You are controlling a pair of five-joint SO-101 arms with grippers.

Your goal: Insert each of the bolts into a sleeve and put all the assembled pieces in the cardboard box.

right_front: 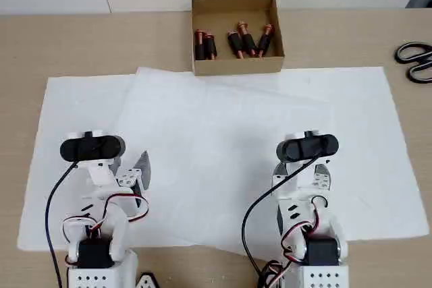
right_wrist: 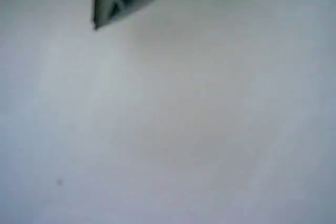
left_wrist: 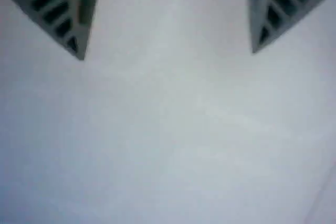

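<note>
A cardboard box (right_front: 233, 65) with its top open sits at the far middle of a light wooden bench (right_front: 67, 38), just past the far edge of a large sheet of white paper (right_front: 216, 139). Five assembled pieces lie flat on the floor of the box. Each is a short black sleeve with a copper-coloured bolt showing at its ends.

Two of the pieces (right_front: 205, 45) lie side by side in the left part of the box, touching or nearly so. Their long axes run from the near wall toward the far wall. The other three pieces (right_front: 248, 42) are grouped in the right part. Two of these lean with their far ends toward the left. The third leans the other way, so the group spreads out at the far ends and closes in at the near ends.

The high view takes in the box, the paper, both arms at the near edge and a pair of scissors (right_front: 415, 61) at the far right of the bench. The left wrist view looks closely down on plain paper. There the left claw (left_wrist: 167, 53) is released, its two ribbed grey tips wide apart with nothing between them.

The right claw (right_front: 302, 175) hangs over the paper near the right arm's base. I cannot tell whether it is released or clenched. Both claws are well apart from the box.
</note>
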